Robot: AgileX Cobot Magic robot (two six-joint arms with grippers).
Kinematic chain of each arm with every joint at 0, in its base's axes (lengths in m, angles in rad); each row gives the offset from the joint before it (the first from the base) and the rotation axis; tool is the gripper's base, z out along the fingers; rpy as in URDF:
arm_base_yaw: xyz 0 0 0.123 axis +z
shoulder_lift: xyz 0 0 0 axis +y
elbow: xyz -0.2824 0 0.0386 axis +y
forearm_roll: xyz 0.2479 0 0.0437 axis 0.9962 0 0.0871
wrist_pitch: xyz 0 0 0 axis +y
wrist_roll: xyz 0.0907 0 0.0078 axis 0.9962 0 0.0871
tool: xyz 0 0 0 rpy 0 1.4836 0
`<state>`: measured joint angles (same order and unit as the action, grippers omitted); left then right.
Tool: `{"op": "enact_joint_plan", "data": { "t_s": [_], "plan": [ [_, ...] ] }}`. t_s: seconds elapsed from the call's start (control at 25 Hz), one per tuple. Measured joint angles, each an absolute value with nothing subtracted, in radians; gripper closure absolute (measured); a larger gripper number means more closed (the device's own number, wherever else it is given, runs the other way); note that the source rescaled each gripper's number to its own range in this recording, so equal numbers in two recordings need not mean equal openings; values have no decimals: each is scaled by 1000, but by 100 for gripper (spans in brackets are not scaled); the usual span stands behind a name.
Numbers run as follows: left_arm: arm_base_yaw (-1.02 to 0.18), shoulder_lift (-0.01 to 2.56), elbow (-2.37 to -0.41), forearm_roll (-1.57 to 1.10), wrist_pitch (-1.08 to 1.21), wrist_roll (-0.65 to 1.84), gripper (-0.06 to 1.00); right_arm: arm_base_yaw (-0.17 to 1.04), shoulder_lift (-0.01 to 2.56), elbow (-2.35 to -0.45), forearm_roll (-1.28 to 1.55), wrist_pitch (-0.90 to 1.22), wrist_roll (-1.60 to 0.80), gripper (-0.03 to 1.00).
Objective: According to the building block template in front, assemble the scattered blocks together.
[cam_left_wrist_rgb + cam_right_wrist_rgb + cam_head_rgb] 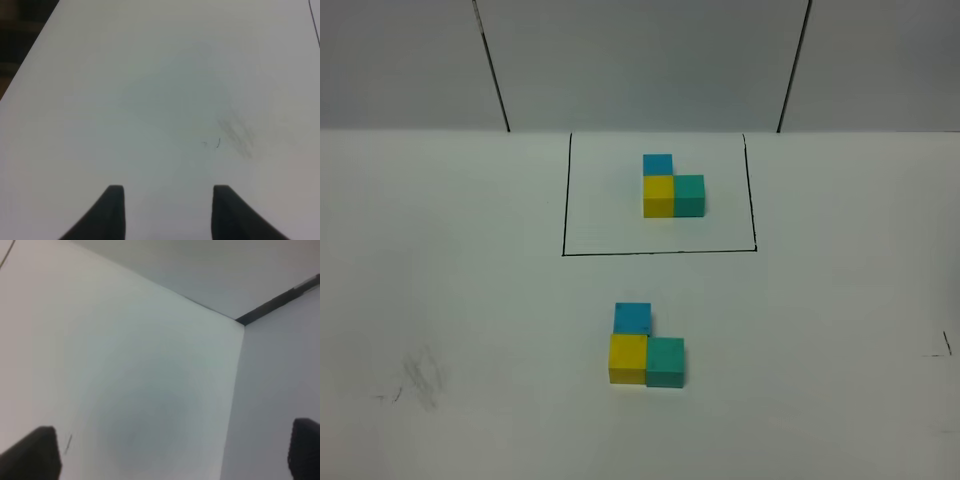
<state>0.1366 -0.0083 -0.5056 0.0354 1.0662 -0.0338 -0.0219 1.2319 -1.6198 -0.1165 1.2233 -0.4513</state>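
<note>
The yellow cube (628, 358), teal-green cube (665, 362) and sky blue cube (632, 318) already copy the building block template (660, 195); both grippers' fingers are spread, so hold clear.

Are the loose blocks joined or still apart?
Joined: the blue block, yellow block and teal block touch in an L.

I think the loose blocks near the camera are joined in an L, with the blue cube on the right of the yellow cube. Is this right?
Not quite. The exterior high view shows the blue cube behind the yellow cube, on its far side; the teal-green cube is on its right. The rest is correct.
</note>
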Motion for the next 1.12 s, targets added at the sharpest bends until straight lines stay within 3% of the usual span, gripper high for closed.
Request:
{"op": "enact_joint_plan", "data": {
  "t_s": [0.36,0.68,0.84,1.12],
  "plan": [
    [137,-8,-506,35,1066,-36,94,-22,635,-1178,-107,1098,-399,24],
    [137,-8,-506,35,1066,-35,94,-22,149,-861,-105,1068,-307,25],
    [137,-8,-506,35,1066,-35,94,-22,12,-760,-68,1069,-249,25],
    [137,-8,-506,35,1066,-35,94,-22,-6,-626,7,1068,-184,25]
  ]
}}
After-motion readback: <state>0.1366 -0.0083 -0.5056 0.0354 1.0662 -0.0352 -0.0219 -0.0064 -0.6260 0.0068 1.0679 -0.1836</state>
